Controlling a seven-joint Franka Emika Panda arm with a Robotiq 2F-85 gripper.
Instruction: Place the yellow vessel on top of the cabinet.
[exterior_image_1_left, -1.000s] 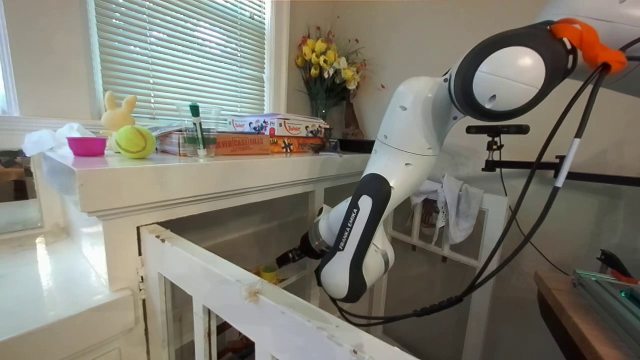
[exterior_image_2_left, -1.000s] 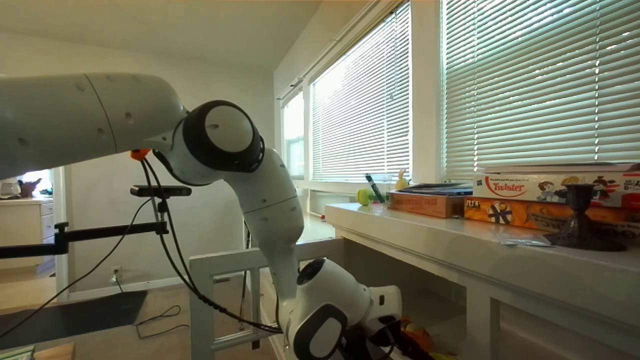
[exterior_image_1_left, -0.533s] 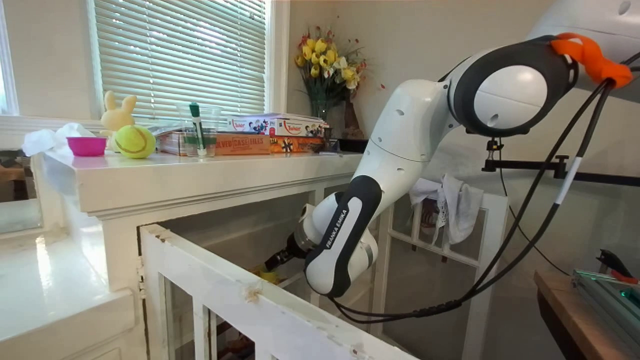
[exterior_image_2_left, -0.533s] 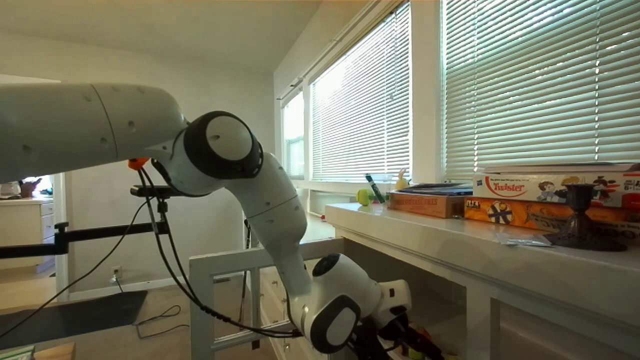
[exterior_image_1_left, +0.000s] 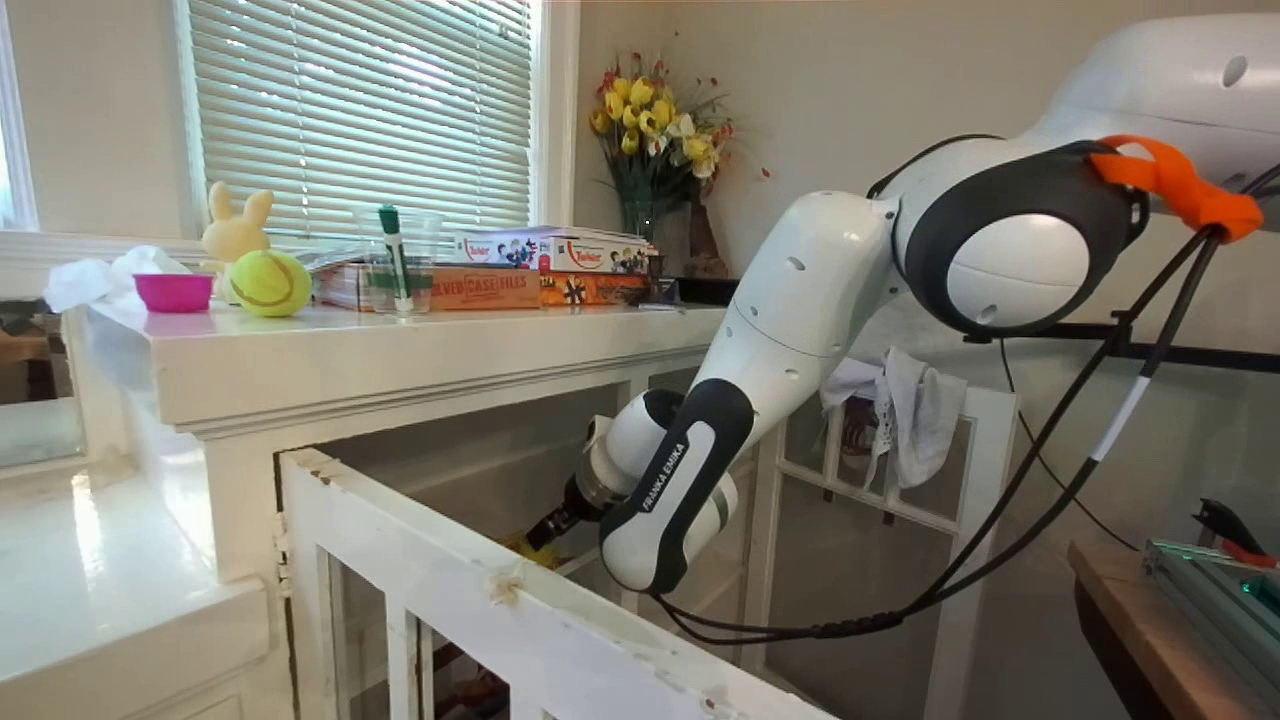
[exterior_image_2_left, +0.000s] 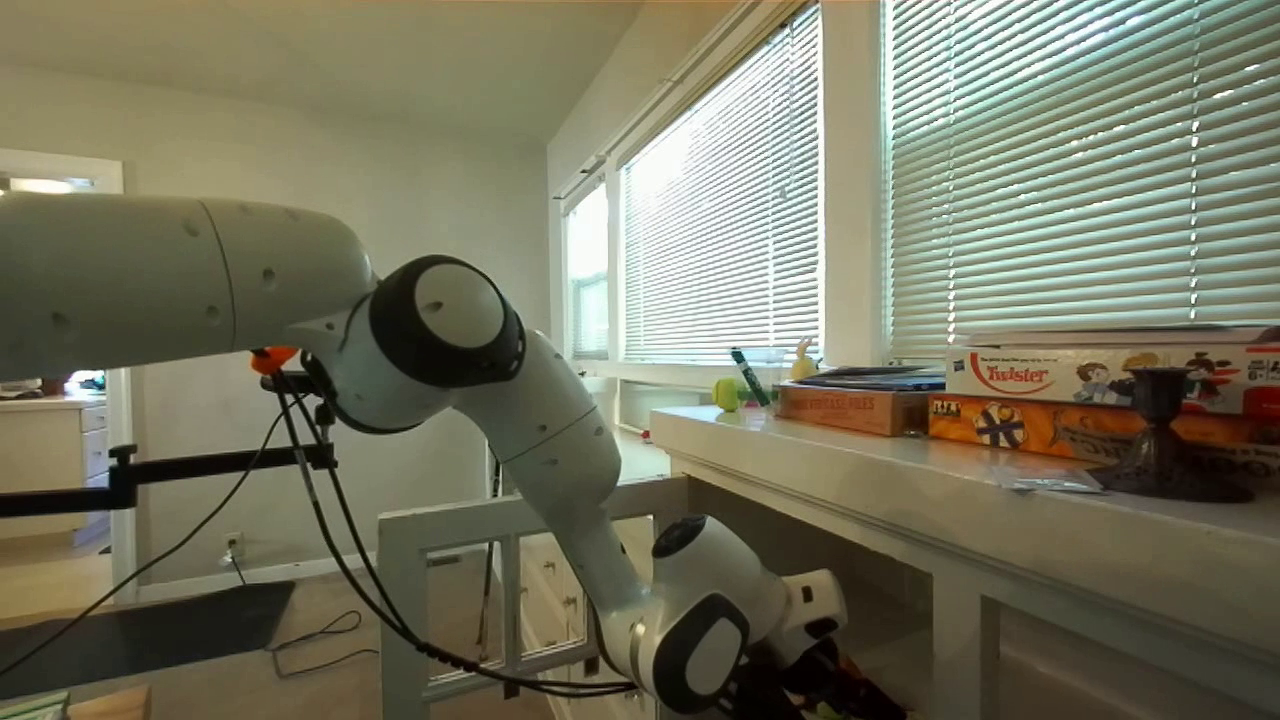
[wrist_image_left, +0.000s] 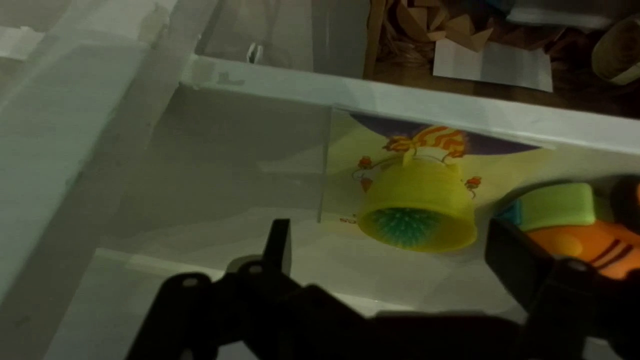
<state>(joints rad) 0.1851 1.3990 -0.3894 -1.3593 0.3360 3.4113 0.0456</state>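
Observation:
The yellow vessel (wrist_image_left: 420, 190) rests on a white shelf inside the cabinet, its open mouth toward the wrist camera and a green spiky thing inside it. In an exterior view only a small part of the vessel (exterior_image_1_left: 545, 556) shows behind the fingers. My gripper (wrist_image_left: 387, 235) is open and empty. In the wrist view the vessel appears between and just beyond its fingertips, nearer the right finger, without visible contact. The gripper (exterior_image_1_left: 538, 538) points down into the cabinet opening, below the top. The cream-white cabinet (exterior_image_1_left: 300, 340) shows in both exterior views; its flat top (exterior_image_2_left: 900, 465) holds several things.
An orange and green toy (wrist_image_left: 580, 225) lies beside the vessel, close to the right finger. An open door (exterior_image_1_left: 420, 540) stands in front. On top are a pink bowl (exterior_image_1_left: 173, 292), yellow-green ball (exterior_image_1_left: 270, 283), cup with marker (exterior_image_1_left: 400, 265), game boxes (exterior_image_1_left: 590, 270) and dark candlestick (exterior_image_2_left: 1160, 440).
The arm has lowered and reached further into the cabinet. The gripper has come down over the vessel's place, hiding more of it in an exterior view. The vessel has not visibly moved.

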